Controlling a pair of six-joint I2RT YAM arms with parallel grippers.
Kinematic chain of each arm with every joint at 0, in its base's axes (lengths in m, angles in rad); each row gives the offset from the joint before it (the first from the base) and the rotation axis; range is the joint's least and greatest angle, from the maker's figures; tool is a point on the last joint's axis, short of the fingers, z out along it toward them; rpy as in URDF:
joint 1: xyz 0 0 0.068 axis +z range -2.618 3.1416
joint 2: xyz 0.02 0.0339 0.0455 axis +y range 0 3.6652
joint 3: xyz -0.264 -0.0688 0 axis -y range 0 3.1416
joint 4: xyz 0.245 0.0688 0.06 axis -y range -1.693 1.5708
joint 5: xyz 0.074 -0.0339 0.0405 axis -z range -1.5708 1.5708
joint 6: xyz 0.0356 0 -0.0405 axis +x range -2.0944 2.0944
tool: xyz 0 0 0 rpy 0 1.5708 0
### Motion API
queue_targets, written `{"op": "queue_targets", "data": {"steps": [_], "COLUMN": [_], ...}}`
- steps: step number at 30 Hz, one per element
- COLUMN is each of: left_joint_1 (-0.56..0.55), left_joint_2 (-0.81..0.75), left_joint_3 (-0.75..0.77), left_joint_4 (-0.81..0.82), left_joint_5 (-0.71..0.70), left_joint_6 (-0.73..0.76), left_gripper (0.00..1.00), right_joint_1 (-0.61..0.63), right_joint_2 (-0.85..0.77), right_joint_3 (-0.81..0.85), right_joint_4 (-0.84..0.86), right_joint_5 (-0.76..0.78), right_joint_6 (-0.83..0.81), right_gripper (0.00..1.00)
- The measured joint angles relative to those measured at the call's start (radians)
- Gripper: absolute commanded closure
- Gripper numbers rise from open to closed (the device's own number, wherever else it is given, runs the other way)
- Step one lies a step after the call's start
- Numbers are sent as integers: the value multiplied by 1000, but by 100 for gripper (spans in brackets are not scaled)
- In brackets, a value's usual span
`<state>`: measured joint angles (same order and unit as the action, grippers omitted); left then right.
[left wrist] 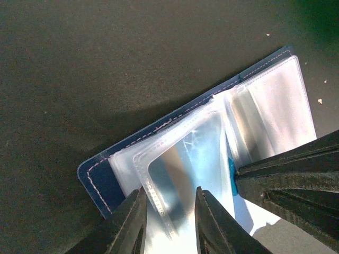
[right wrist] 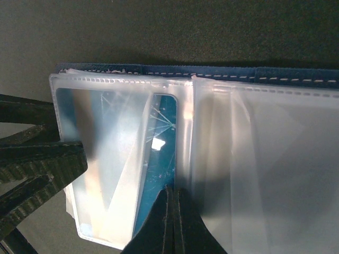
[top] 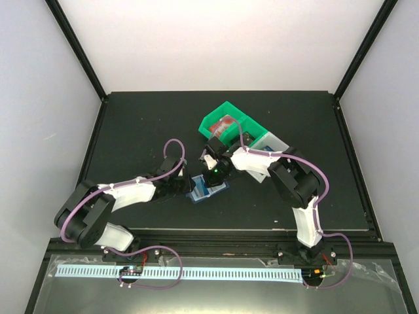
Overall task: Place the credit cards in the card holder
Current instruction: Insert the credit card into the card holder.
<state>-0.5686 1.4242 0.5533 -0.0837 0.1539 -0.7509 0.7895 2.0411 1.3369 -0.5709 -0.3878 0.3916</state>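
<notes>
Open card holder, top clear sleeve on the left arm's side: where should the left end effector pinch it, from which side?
Likely its free outer edge, farthest from the centre fold, approached from that side. The sleeve is bound at the card holder's fold, so only that edge lifts.

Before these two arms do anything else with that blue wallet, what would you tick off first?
1. Card holder lies open: ok.
2. Right hand shut, tip down by the fold of the clear sleeves: ok.
3. Left hand, fingers apart over a sleeve: ok.
4. Left hand gripping anything: cannot tell.
5. Blue card fully seated in its sleeve: cannot tell.
6. Red card in the green tray, ready to fetch: ok.
</notes>
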Motion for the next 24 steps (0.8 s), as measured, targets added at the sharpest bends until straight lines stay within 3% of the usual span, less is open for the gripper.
{"op": "queue_targets", "data": {"steps": [9,17,24], "left_joint_1": [0,0,0], "left_joint_2": [1,-15,-28], "left_joint_3": [13,15,15], "left_joint_4": [0,-15,-15], "left_joint_5": [3,-14,-16], "left_joint_6": [9,11,14], "left_gripper": [67,71,67], "right_joint_1": [0,0,0], "right_joint_2": [0,0,0], "right_joint_3": [0,0,0], "right_joint_4": [0,0,0], "right_joint_5": [0,0,0], "right_joint_6": [0,0,0], "right_gripper": [99,99,99]}}
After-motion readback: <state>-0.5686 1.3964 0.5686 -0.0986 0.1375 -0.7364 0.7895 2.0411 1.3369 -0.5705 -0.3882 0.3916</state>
